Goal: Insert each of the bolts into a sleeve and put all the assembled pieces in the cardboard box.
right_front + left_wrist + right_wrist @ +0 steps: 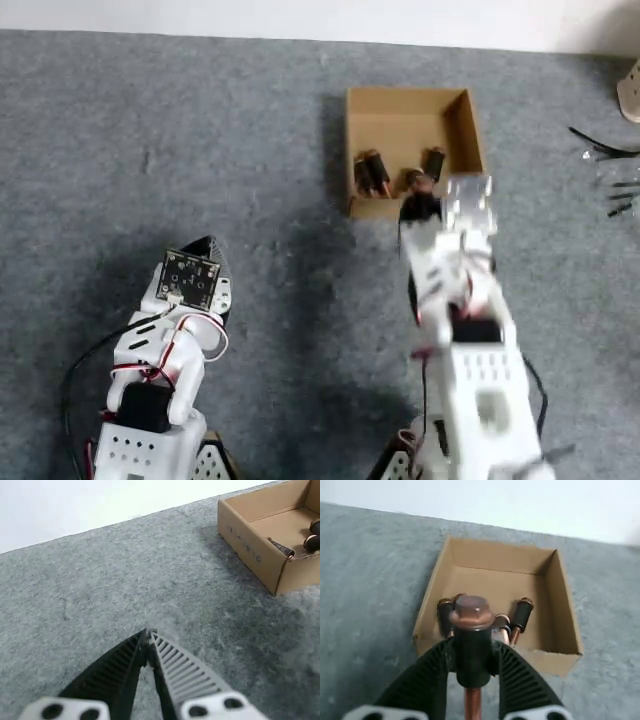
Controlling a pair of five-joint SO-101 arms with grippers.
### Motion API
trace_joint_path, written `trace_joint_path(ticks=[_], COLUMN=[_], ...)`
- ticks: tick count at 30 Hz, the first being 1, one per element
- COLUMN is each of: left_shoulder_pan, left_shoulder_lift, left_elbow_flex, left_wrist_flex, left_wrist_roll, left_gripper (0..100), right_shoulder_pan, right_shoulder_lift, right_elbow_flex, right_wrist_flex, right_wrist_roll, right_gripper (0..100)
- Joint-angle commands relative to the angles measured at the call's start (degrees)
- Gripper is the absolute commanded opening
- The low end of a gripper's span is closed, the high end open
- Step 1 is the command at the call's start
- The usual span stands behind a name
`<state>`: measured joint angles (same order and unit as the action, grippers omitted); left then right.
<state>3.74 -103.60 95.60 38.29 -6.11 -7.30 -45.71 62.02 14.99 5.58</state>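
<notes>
Right gripper point(472, 656) grasps a sleeved bolt point(471, 616) at the cardboard box's point(546, 658) near edge.

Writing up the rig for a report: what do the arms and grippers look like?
The left arm and right arm are white shells with black servos and thin cables. The left gripper and right gripper have dark, tapered fingers.

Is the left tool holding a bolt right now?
No, the left tool is shut and empty, its jaws meeting over the grey mat.
</notes>
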Motion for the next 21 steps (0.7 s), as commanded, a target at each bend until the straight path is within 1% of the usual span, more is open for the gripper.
trace_joint_path(ticks=[1, 5, 8, 18, 21], left_shoulder_pan=[-0.66, -0.66, -0.57, -0.48, -0.48], left_shoulder_lift=[-0.48, -0.48, -0.48, -0.48, -0.48], left_elbow_flex=[-0.22, -0.22, -0.22, -0.22, -0.13], left_wrist_flex=[-0.18, -0.18, -0.18, -0.18, -0.18], left_wrist_roll=[-0.26, -0.35, -0.35, -0.35, -0.35], left_gripper=[3, 3, 3, 3, 3], right_shoulder_pan=[-0.48, -0.48, -0.57, -0.57, -0.57], right_shoulder_lift=[17.36, 30.64, 36.62, 44.44, 46.99], right_elbow_flex=[-16.04, -25.63, -29.58, -31.34, -31.87], right_wrist_flex=[-2.15, -2.15, -2.15, -2.77, -6.46], right_wrist_roll=[-3.08, -3.60, -3.60, -3.60, -3.60], right_gripper=[0.5, 0.5, 0.5, 0.5, 0.5])
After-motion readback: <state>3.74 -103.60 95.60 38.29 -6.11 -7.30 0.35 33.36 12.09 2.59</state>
